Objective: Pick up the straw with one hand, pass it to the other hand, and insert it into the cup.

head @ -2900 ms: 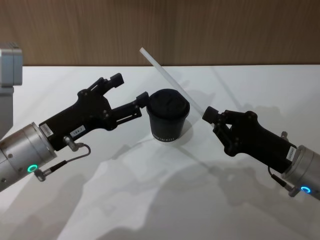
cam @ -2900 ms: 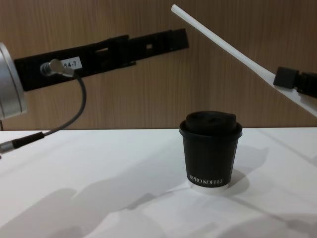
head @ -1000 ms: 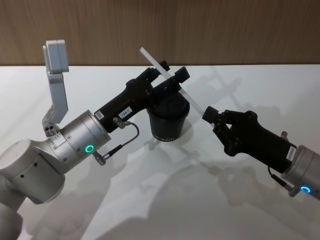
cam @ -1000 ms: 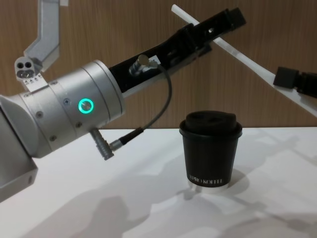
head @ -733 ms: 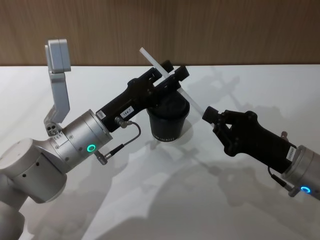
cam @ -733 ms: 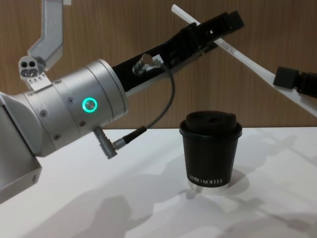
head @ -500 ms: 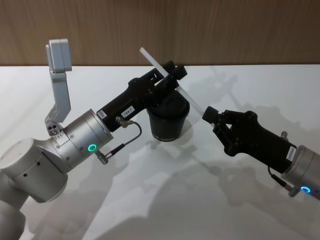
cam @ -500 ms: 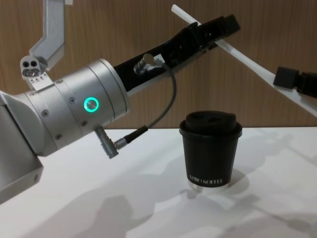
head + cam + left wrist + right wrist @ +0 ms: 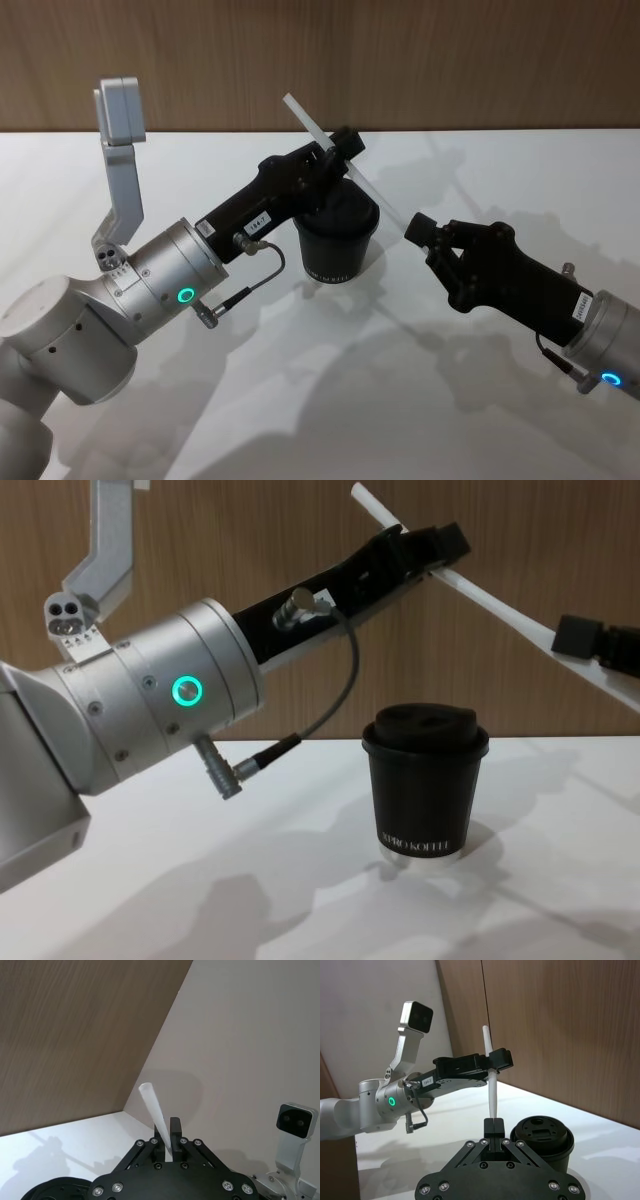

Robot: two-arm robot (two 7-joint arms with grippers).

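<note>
Straw (image 9: 380,197), one: it hung slanted in the air above one lidded black cup (image 9: 335,240) on the white table (image 9: 500,180). Grippers, two — left gripper (image 9: 342,143) clenched on its upper part, right gripper (image 9: 418,228) gripped its lower end.

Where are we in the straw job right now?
Done: the straw is off the table, gripped low by the right hand. In hand: the handover, with the left hand shut on its upper part above the cup, so both hold it. Left: the right hand lets go, then the left hand puts the straw into the cup.
</note>
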